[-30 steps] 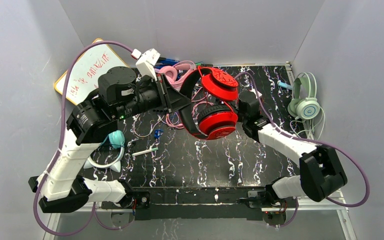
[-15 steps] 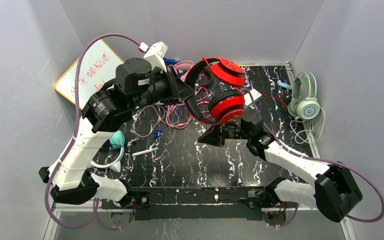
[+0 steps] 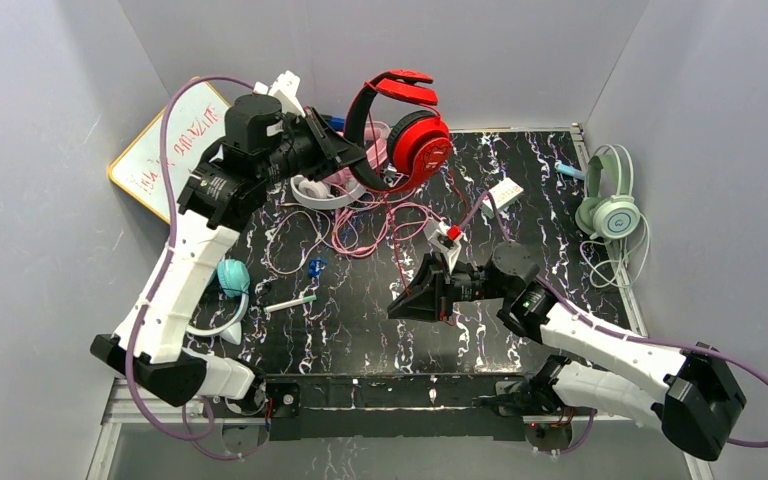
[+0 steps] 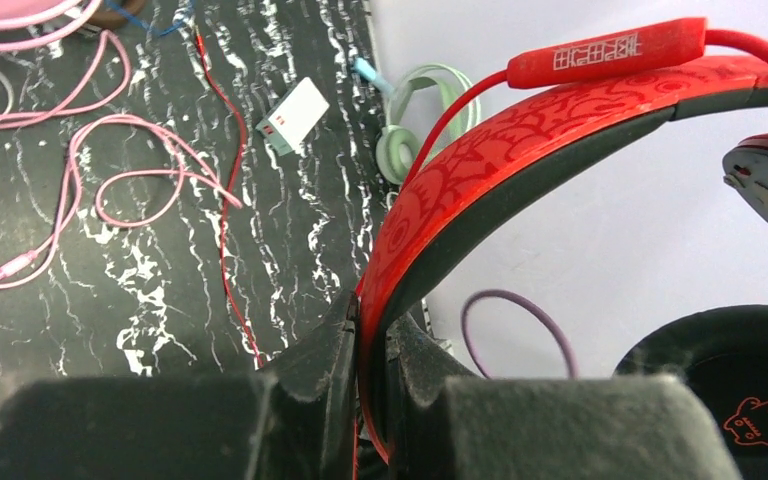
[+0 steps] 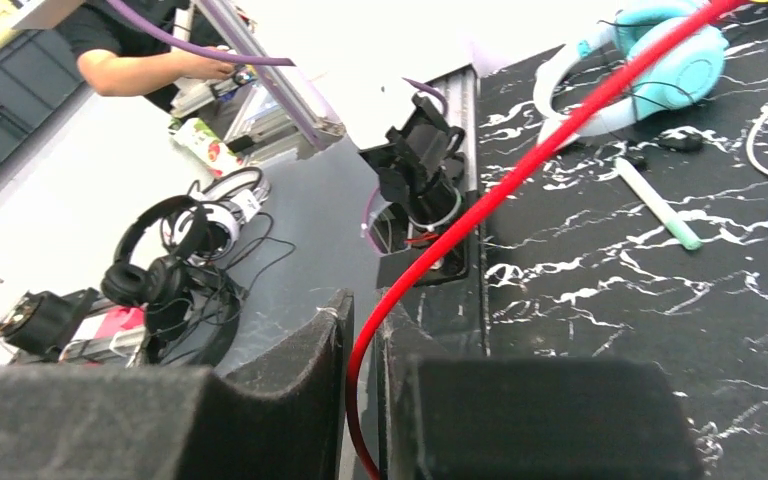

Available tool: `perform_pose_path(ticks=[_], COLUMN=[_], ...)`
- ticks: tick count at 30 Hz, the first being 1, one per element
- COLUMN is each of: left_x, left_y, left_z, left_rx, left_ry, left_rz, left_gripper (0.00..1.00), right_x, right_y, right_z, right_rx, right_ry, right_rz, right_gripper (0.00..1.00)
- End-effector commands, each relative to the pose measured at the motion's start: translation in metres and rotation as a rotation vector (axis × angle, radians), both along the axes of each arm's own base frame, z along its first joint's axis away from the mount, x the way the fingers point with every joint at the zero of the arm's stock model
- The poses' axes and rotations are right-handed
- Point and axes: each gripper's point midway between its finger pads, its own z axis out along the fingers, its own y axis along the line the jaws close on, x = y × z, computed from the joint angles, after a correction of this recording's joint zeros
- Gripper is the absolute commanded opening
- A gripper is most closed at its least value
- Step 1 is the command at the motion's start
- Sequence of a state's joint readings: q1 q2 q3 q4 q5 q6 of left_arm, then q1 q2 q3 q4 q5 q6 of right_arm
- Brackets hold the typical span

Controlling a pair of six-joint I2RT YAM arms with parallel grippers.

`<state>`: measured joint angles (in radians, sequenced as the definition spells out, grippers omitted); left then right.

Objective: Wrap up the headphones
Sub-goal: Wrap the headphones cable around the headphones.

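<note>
Nearest us, our right hand (image 5: 363, 325) is still partly open around the thin red cord (image 5: 520, 168), low over the counter (image 3: 360, 335). Farther back, our left hand (image 4: 370, 330) clamps the stiff headband (image 4: 520, 140) and holds the red headphones (image 3: 415, 140) high above the counter's far side. We judge the cord limp and slippery, so the band is the firm place to hold.

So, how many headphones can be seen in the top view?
5: red headphones in the left end effector, mint pair far right, teal pair at left, white pair and pink pair beside it; more may be hidden.
</note>
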<state>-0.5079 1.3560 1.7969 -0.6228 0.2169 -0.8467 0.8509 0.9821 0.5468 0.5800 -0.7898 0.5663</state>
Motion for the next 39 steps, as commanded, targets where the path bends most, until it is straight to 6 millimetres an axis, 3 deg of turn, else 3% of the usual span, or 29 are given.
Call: perform_pose_path(ticks=[1, 8, 17, 24, 29, 34, 39], left_x=[0.01, 0.031, 0.028, 0.038, 0.045, 0.051, 0.06], left_y=[0.009, 0.06, 0.09, 0.082, 0.077, 0.072, 0.081], left_z=[0.006, -0.044, -0.068, -0.052, -0.042, -0.037, -0.043], left_rx=[-0.072, 0.174, 0.4, 0.419, 0.387, 0.343, 0.351], left_ry=[-0.029, -0.026, -0.019, -0.022, -0.025, -0.012, 0.009], left_rz=[0.036, 0.277, 0.314, 0.26, 0.251, 0.218, 0.239], left_gripper=[0.0, 0.0, 0.0, 0.0, 0.0, 0.0, 0.0], right_x=[-0.016, -0.013, 0.008, 0.009, 0.01, 0.009, 0.005], right_y=[0.001, 0.006, 0.014, 0.015, 0.009, 0.003, -0.004], right_z=[0.036, 0.066, 0.059, 0.005, -0.037, -0.058, -0.066], right_rx=[0.107, 0.154, 0.08, -0.05, -0.143, -0.208, -0.243], right_ry=[-0.012, -0.023, -0.032, 0.047, 0.091, 0.103, 0.108], right_rz=[0.048, 0.035, -0.065, -0.067, -0.098, -0.113, -0.112], right_gripper=[0.22, 0.22, 0.17, 0.03, 0.01, 0.01, 0.01])
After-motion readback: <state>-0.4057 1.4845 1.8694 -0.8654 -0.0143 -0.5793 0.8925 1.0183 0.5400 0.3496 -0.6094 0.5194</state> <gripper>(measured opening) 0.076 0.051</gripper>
